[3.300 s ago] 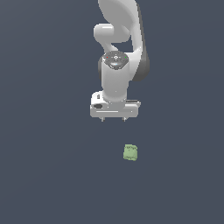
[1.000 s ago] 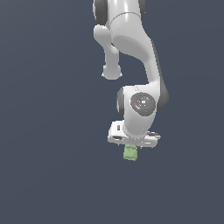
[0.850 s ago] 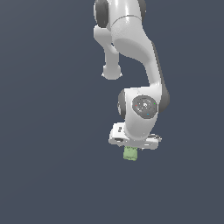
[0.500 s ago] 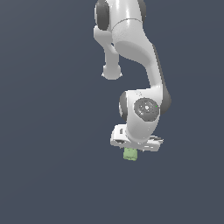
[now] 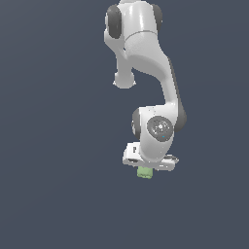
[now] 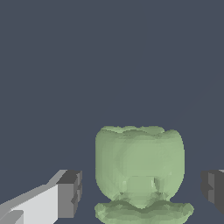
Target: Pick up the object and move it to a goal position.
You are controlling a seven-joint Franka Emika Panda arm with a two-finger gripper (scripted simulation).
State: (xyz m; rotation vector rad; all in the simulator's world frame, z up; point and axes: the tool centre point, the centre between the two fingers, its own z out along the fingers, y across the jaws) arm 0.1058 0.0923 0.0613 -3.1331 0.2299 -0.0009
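The object [image 5: 144, 172] is a small pale green lump on the dark grey floor, right under the white hand of my arm. In the wrist view the object [image 6: 139, 170] is large and sits between my two dark fingertips, with a gap on each side. My gripper [image 6: 140, 192] is open around it, one fingertip [image 6: 70, 194] on one side and the other fingertip [image 6: 212, 186] on the other. In the exterior view my gripper [image 5: 146, 171] is low over the object and the fingers are hidden by the hand.
Flat dark grey floor [image 5: 58, 194] all around. The white arm [image 5: 146, 63] rises above the gripper toward the top of the exterior view.
The arm came from higher up and toward the exterior view's left, over to the object, and over the last second sank slightly around it. The object has not moved.
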